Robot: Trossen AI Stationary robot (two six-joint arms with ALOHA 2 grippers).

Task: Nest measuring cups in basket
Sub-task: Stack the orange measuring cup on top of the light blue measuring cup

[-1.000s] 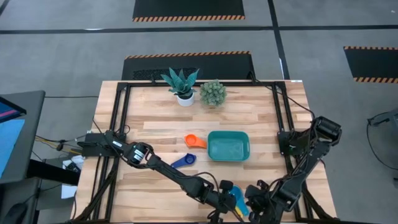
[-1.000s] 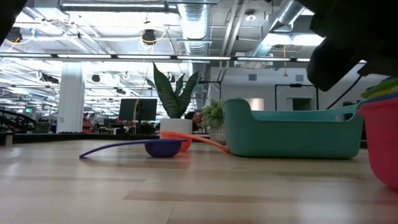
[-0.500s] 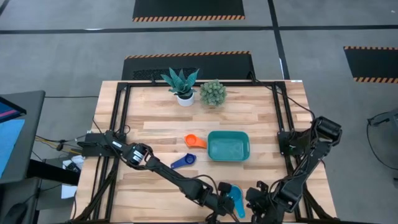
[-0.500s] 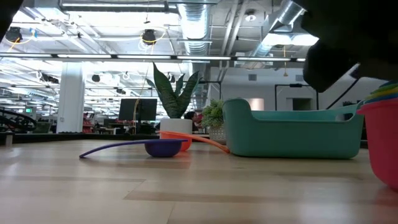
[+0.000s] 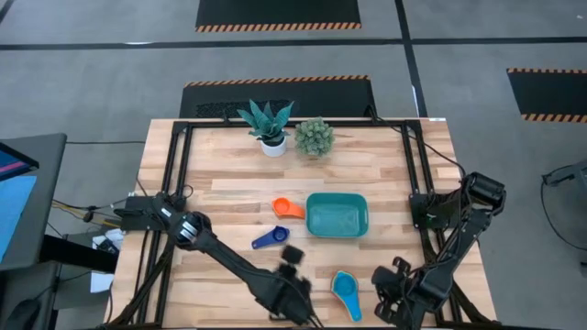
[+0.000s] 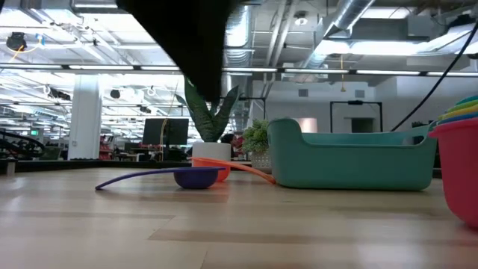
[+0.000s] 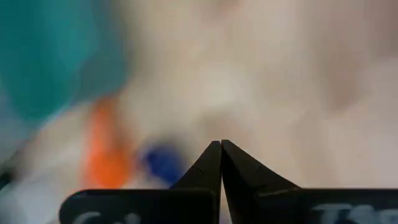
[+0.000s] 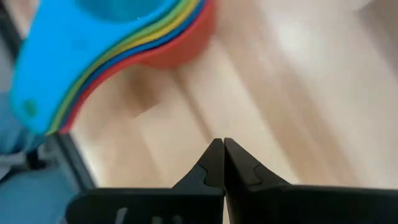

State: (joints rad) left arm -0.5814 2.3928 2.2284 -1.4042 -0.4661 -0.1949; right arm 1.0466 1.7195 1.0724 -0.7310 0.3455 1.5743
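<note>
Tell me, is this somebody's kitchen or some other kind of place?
Probably a robot lab or workshop, not a kitchen. Bare pipes and ducts run across the ceiling, striped hazard mats lie on the grey floor, and the wooden table sits in a metal frame.

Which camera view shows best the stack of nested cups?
The right wrist view: the stack of nested cups is large in its upper left, showing its coloured layers. The high view shows it small, on the table; the low view only its edge; the left wrist view does not show it.
</note>
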